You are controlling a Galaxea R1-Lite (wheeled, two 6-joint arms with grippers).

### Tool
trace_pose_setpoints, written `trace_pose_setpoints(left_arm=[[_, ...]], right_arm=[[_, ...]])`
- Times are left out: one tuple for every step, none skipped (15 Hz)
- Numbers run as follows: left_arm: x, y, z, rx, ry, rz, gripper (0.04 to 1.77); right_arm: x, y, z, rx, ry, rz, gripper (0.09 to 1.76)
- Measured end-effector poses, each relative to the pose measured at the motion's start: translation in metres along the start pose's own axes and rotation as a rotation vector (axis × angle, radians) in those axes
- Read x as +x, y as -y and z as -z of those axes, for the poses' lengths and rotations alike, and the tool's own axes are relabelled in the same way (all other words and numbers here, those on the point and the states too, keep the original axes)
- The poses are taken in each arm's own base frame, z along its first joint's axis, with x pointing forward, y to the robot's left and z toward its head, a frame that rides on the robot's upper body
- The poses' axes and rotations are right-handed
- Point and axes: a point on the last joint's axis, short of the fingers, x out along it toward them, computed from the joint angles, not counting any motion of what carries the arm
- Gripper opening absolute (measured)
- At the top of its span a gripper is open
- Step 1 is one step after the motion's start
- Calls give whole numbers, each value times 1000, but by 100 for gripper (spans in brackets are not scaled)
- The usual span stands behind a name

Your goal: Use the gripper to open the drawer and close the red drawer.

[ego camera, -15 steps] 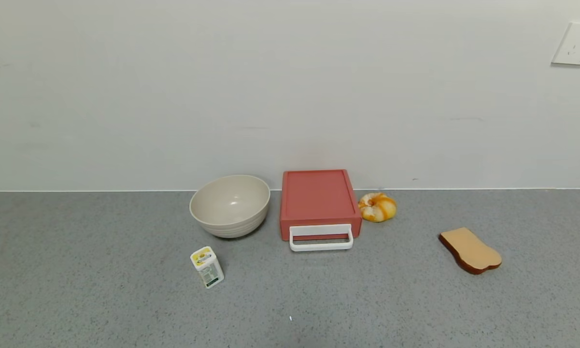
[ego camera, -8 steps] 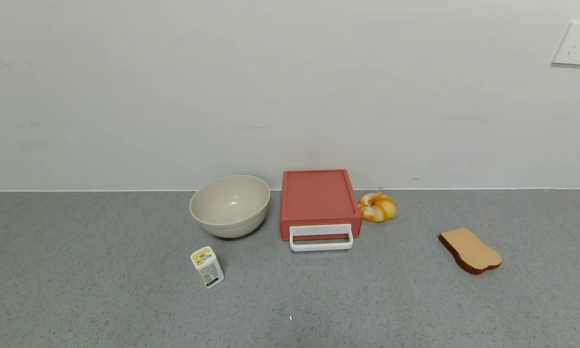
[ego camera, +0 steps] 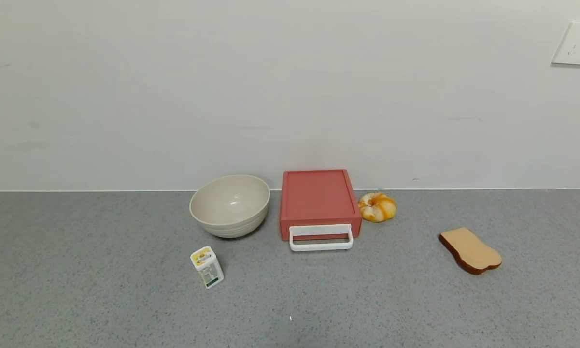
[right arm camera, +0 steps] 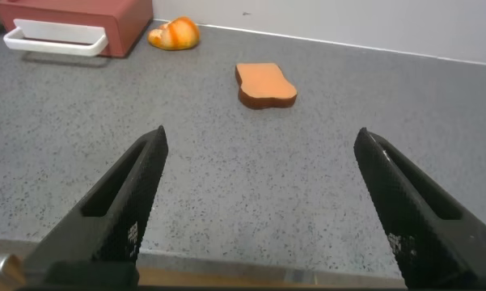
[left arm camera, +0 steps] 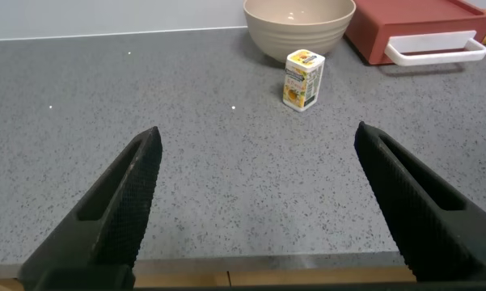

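Note:
The salmon-red drawer [ego camera: 318, 199] sits shut against the back wall, its white loop handle [ego camera: 321, 238] facing me. It also shows in the left wrist view [left arm camera: 404, 24] and the right wrist view [right arm camera: 81, 14]. Neither arm shows in the head view. My left gripper [left arm camera: 259, 137] is open and empty above the counter's front edge, far from the drawer. My right gripper [right arm camera: 263, 137] is open and empty above the front edge too.
A beige bowl [ego camera: 230, 205] stands left of the drawer, a small white-and-yellow carton [ego camera: 206, 267] in front of the bowl. A yellow bun [ego camera: 377, 207] lies right of the drawer, a toast slice [ego camera: 470, 250] farther right. The grey counter [ego camera: 77, 270] ends at a wall.

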Motion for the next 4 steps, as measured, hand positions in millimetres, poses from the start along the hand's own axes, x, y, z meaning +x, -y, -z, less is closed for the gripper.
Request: trace_pose_setpoints(left_arm=[[0, 0, 0, 0, 0, 0, 172], [0, 0, 0, 0, 0, 0, 172], [0, 0, 0, 0, 0, 0, 172], [0, 0, 0, 0, 0, 3, 172]], right_arm=[[0, 0, 1, 15, -4, 1, 170], [0, 0, 1, 27, -5, 2, 170], [0, 0, 2, 32, -7, 5, 170], [1, 0, 2, 38, -7, 6, 170]])
